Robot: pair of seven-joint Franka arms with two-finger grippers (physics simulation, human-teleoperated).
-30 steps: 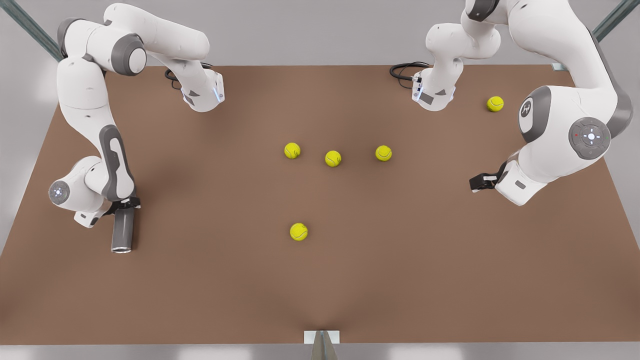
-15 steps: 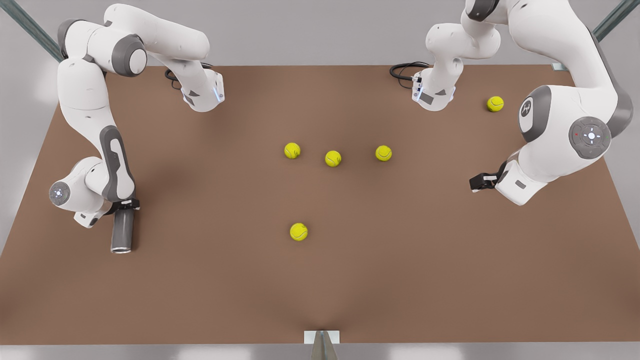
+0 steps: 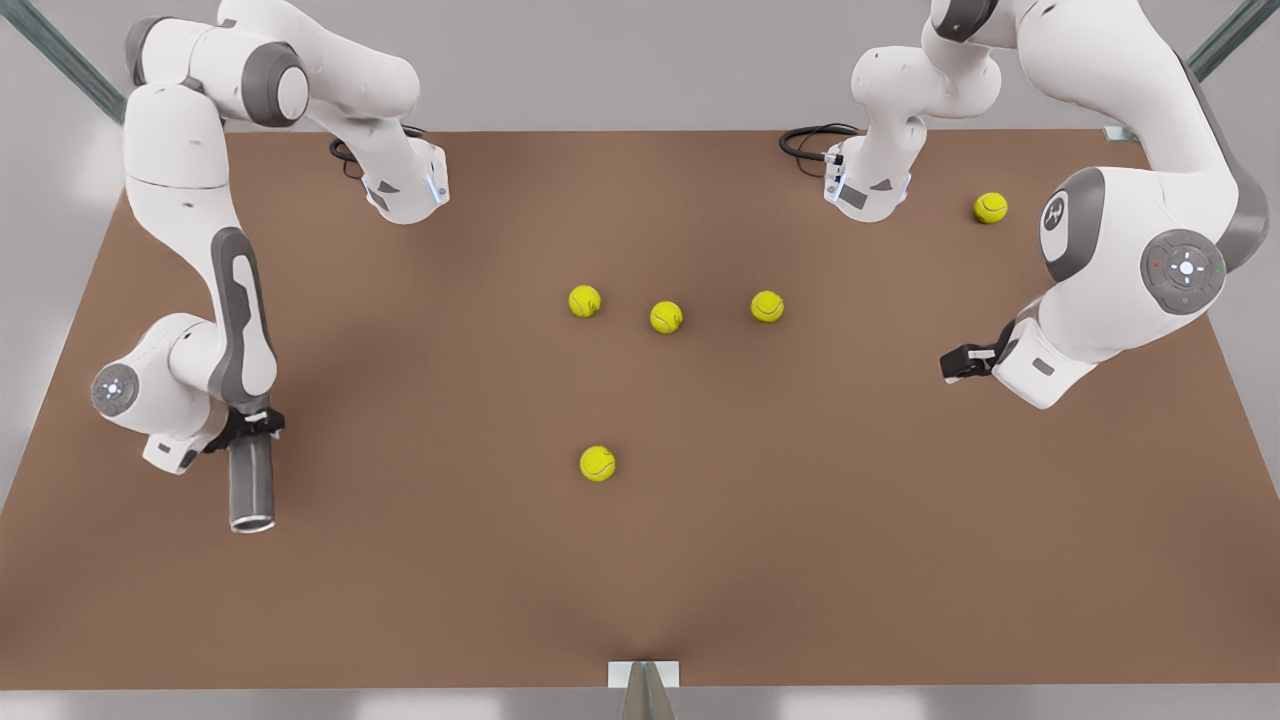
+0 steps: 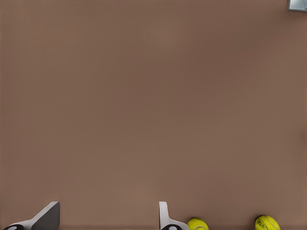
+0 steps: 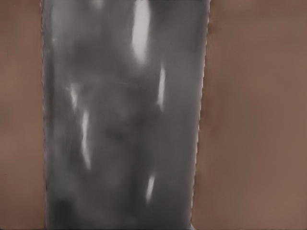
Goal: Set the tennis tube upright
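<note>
Tennis tube (image 3: 251,478) is sitting in the closed jaws of the right gripper (image 3: 250,422) at the front view's left, held near its far end, silvery rim pointing toward the camera over the table (image 3: 800,520). It is looking stiff, light and slick, so a clamp across the body near the middle is seeming safest. The left gripper (image 3: 948,364) is waiting at the front view's right with its fingers (image 4: 47,218) spread, tennis balls (image 3: 666,317) lying well apart from both
</note>
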